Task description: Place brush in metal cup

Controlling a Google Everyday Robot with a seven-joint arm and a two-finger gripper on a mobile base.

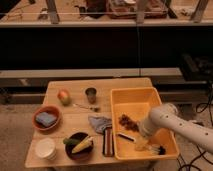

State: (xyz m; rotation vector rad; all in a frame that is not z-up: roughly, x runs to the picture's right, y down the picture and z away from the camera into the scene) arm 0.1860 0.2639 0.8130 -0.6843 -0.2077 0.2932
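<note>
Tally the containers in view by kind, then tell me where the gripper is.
Cups: 2 (small grey-brown metal cup, white paper cup)
Bowls: 2 (round orange bowl, round dark bowl)
Bins: 1 (yellow rectangular plastic bin)
Total: 5
The gripper is down inside the yellow bin, near its front wall.
</note>
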